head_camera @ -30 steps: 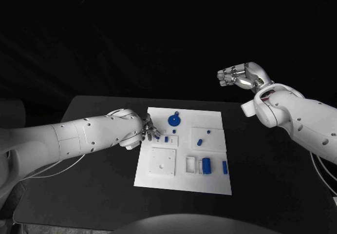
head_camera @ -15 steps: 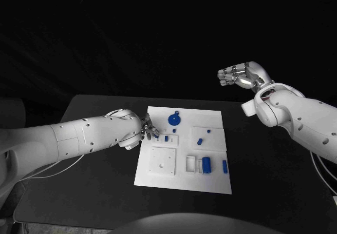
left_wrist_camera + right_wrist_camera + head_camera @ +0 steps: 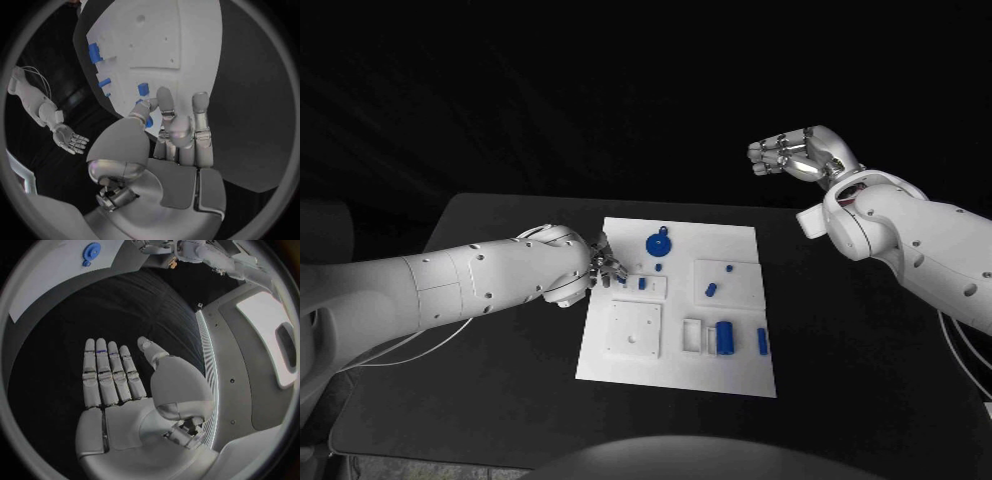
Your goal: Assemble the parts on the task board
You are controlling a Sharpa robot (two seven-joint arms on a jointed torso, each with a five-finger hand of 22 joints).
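The white task board (image 3: 678, 368) lies in the middle of the black table. On it are a round blue disc (image 3: 659, 244), a small blue piece (image 3: 642, 284) in a square recess, a blue block (image 3: 724, 338) and a blue bar (image 3: 762, 342). My left hand (image 3: 600, 266) hovers at the board's left edge beside the recess. In the left wrist view the left hand (image 3: 169, 125) pinches a small blue part (image 3: 149, 122) between thumb and a finger above the board (image 3: 175, 45). My right hand (image 3: 798, 155) is raised high behind the board, its palm (image 3: 119, 390) flat and holding nothing.
A white square plate (image 3: 635, 330) and a white frame (image 3: 692, 336) sit on the board's near half. Another small blue piece (image 3: 710, 291) lies in the right panel. Bare black table (image 3: 488, 400) lies on both sides of the board.
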